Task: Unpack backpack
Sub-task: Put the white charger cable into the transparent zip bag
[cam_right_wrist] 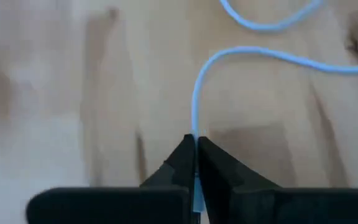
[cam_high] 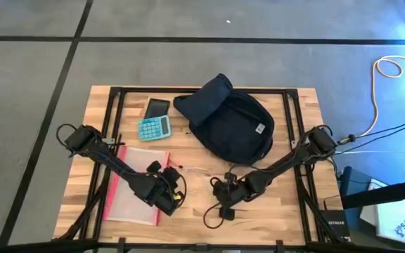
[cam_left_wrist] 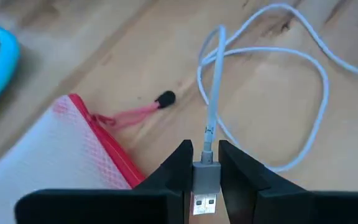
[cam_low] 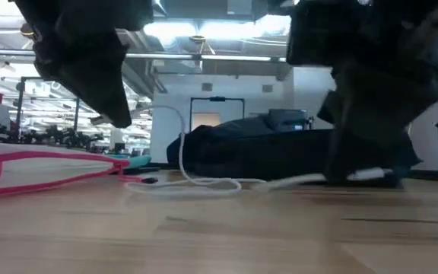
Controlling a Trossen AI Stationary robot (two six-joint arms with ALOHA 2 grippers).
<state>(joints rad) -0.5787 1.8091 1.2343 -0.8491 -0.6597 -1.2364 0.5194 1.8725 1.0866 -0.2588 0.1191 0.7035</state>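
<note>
Left gripper: sitting low over the near part of the table in the high view, at the near right corner of the pouch, fingers clamping the USB plug of the white cable
Right gripper: working just right of the left one in the high view, near the table's front middle, fingers pinching the same cable
Backpack: lying flat at the far centre-right of the table, dark navy, flap folded towards the far left, small white label showing on its right side
Calculator: lying just left of the backpack, teal, beside a dark phone-like slab
Pouch: lying at the near left, clear mesh with red edging
Low view, backpack: showing as a long dark mound across the middle distance
Low view, cable: trailing in white loops on the wood between the two arms
Low view, pouch: lying at the left, pink-red edge facing the camera
Left wrist view, left gripper: gripping the silver USB plug between both fingers
Left wrist view, cable: looping over the wood beyond the plug
Left wrist view, pouch: showing its red corner, zip pull lying loose on the wood
Right wrist view, right gripper: closing tight on the thin cable, which is curving away across the wood
</note>
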